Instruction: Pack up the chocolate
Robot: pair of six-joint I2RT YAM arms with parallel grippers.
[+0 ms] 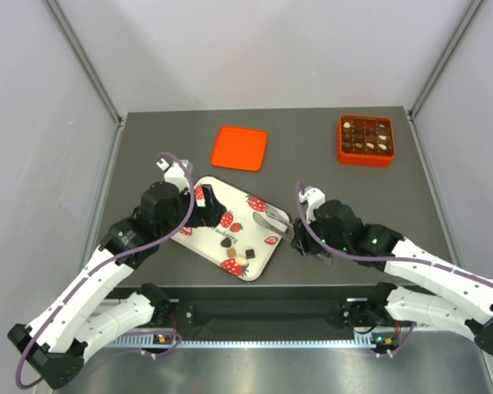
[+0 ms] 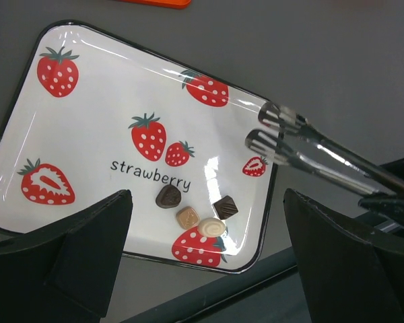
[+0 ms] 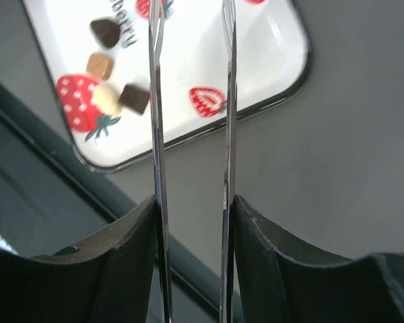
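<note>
**Layout.** The grey table carries a white strawberry tray under both grippers. An orange compartment box, already part filled, sits well apart on the far side of the right gripper. An orange lid lies beyond the left gripper.

**Grippers.** The left gripper hangs over the tray's left end, fingers spread wide and gripping nothing. The right gripper is clamped on a pair of metal tongs. The tong arms stand apart with nothing between them.

**Workpieces.** Four loose chocolates lie on the tray, clustered close together, left of the tongs in the right wrist view and by the tray's near edge:
- dark round piece
- dark square piece
- cream round piece
- light brown square piece

**Handling (judged).** Each piece is likely very light, rigid and smooth, so it may skid on the glossy tray or pop out under a hard squeeze. Too much pressure could also mark the surface. Seat the tong tips low on two opposite sides, taking the flat faces on square pieces and the full width on round ones, and close gently.
</note>
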